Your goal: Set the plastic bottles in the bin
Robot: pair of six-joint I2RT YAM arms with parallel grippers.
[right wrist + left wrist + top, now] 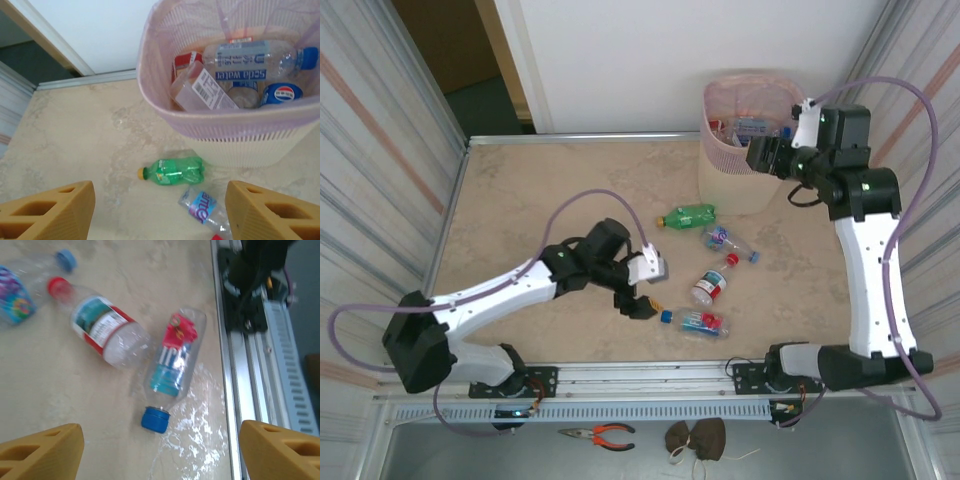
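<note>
Several plastic bottles lie on the table: a green one [688,215] [175,171], a clear blue-labelled one [728,240] [202,207], a red-capped one [710,285] [105,330] and a blue-capped one [698,322] [172,370]. More bottles [245,62] lie inside the bin [725,175] [225,120] at the back right. My left gripper [642,305] [160,450] is open, well above the table just left of the blue-capped bottle's cap, holding nothing. My right gripper [763,157] [160,210] hangs open and empty beside the bin's front rim, above the green bottle.
The arms' metal base rail [250,390] runs close to the blue-capped bottle. Orange-handled pliers [600,435] and a brown object [698,438] lie on the ledge in front of the table. Corrugated walls flank both sides.
</note>
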